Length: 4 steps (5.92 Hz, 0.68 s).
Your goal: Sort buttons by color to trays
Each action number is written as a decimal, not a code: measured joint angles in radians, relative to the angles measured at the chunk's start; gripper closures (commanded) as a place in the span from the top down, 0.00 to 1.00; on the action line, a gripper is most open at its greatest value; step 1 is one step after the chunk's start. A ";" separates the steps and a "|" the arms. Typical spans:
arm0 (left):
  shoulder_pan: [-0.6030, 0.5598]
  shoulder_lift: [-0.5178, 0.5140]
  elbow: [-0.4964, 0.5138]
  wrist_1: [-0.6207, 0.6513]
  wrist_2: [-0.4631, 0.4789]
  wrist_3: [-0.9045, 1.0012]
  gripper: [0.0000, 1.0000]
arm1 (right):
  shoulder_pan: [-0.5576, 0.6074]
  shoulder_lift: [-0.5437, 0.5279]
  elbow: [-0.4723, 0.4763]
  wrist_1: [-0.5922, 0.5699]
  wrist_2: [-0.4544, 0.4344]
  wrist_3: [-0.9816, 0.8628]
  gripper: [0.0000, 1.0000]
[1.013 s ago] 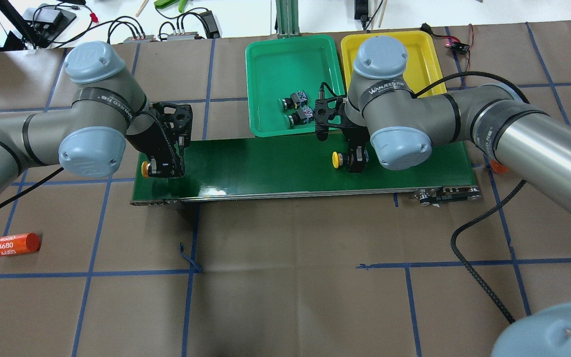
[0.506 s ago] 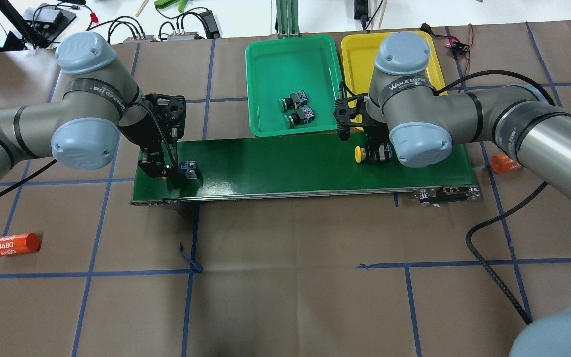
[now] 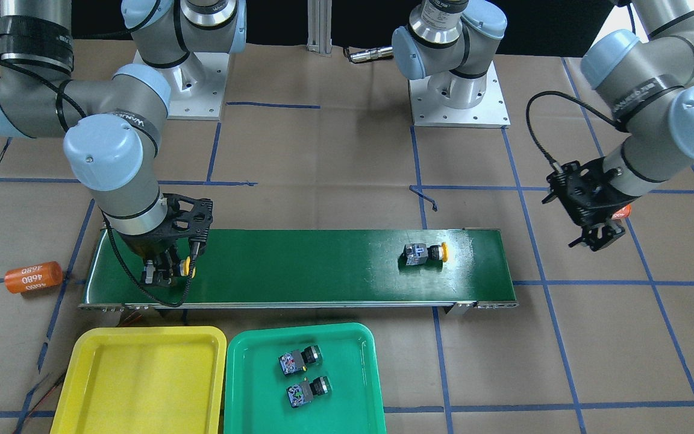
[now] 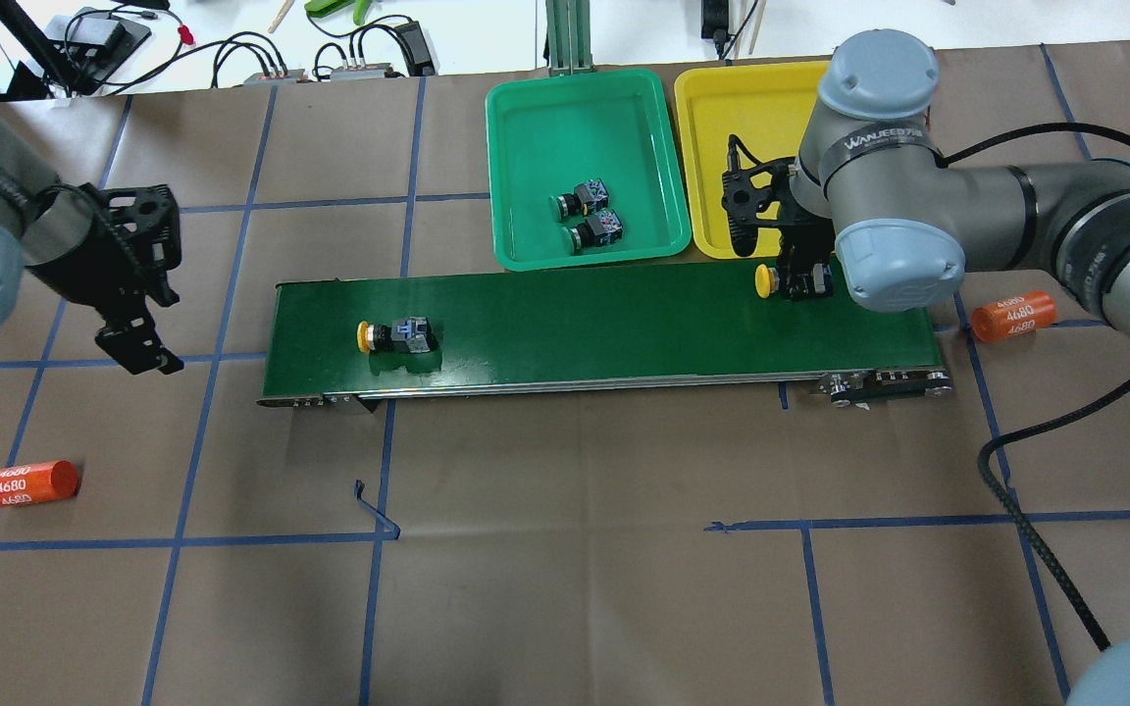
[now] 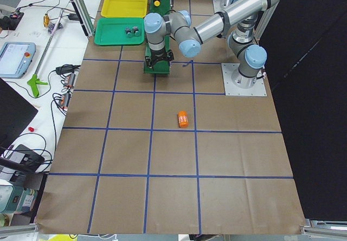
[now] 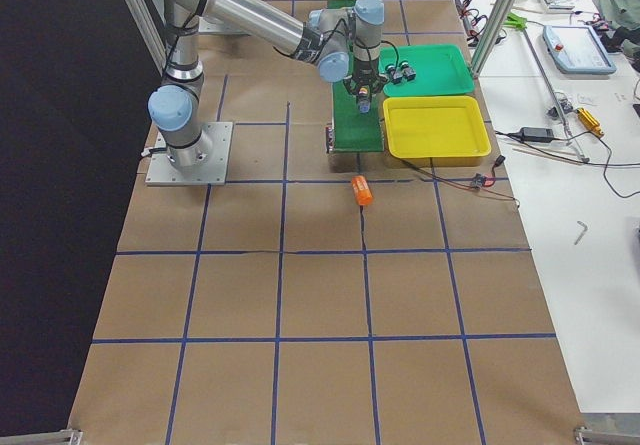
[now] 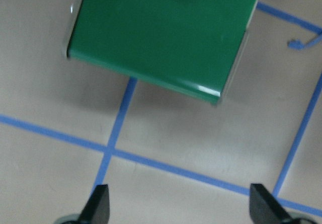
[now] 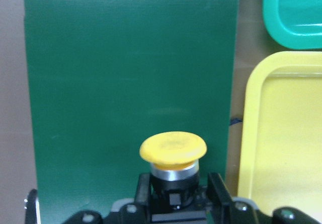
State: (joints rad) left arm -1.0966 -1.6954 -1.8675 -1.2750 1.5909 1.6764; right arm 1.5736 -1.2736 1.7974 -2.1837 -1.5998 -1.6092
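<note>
The right claw (image 4: 802, 282) grips 1 yellow-capped button (image 4: 769, 281) by its body; the yellow tray (image 4: 712, 118) lies just beside it. Releasing early would drop it onto the belt (image 4: 604, 324). The left claw (image 4: 138, 348) gapes wide and empty, the other yellow button (image 4: 394, 336) near it.

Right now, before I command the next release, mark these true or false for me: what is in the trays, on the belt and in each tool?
1. The green tray holds two green-capped buttons. True.
2. The right tool is shut on a yellow-capped button over the conveyor belt, beside the yellow tray. True.
3. The yellow tray holds one button. False: no button lies in it.
4. Both yellow-capped buttons are gripped. False: the second yellow-capped button lies free on the belt, and the left tool is open, off the belt's end.
</note>
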 measured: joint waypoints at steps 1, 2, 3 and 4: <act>0.116 0.005 -0.034 -0.012 0.053 0.101 0.96 | -0.006 0.047 -0.074 -0.009 0.005 -0.040 0.09; 0.198 0.002 -0.068 0.010 0.072 0.190 0.95 | -0.008 0.133 -0.182 -0.014 0.008 -0.059 0.10; 0.242 -0.007 -0.092 0.068 0.081 0.281 0.95 | -0.010 0.227 -0.284 -0.017 0.010 -0.074 0.38; 0.268 -0.020 -0.117 0.147 0.090 0.365 0.94 | -0.010 0.297 -0.344 -0.019 0.012 -0.085 0.99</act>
State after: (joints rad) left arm -0.8288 -1.7159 -1.9848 -1.1282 1.6810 2.0411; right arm 1.5635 -0.9769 1.4530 -2.2024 -1.5882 -1.6943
